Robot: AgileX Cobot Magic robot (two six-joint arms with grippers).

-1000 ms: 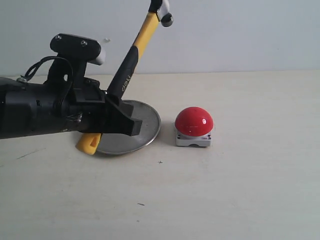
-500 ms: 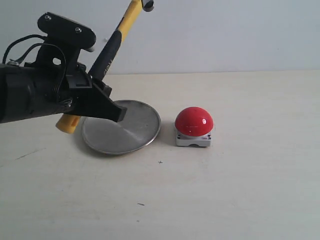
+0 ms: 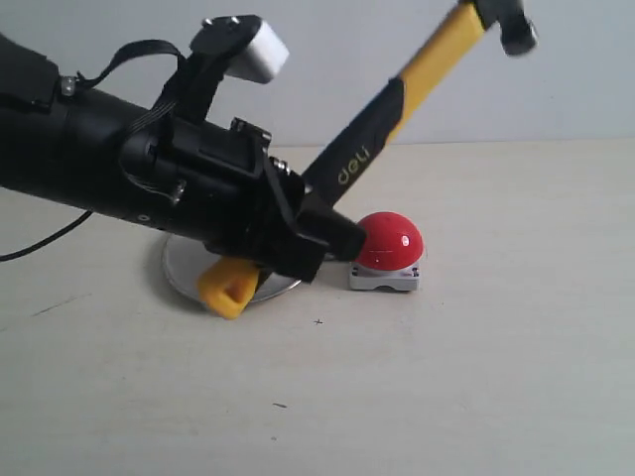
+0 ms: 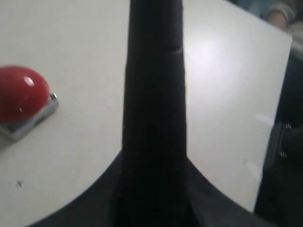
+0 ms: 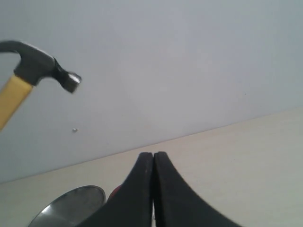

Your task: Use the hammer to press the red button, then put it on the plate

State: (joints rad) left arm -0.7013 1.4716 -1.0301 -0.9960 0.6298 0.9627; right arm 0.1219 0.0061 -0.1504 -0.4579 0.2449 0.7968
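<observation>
Exterior view alone takes in the whole grip. At the left, the plate (image 3: pixel 177 270) lies mostly hidden behind the black arm, with only its left and near rim showing. The left claw (image 3: pixel 325 248) is clamped on the hammer (image 3: pixel 369 157), low on the handle. The handle's yellow end juts out below the claw and overlaps the plate's near rim in this view. The handle slants up and to the right, so the head hangs high, above and right of the button (image 3: pixel 393 236). The frame edge cuts off the top of the head. The claw's tip overlaps the button's left side; whether they touch I cannot tell. The button sits on the table (image 3: pixel 466 377), just right of the plate.

Left wrist view shows the hammer (image 4: pixel 154 94) only as a dark blurred bar, with the button (image 4: pixel 21 97) beside it on the table. The fingers there are too dark to make out.

Right wrist view alone shows the right claw (image 5: pixel 153 157), tips pressed together and holding nothing. Beyond it are the hammer (image 5: pixel 42 66), its head in the air, and part of the plate (image 5: pixel 71 205).
</observation>
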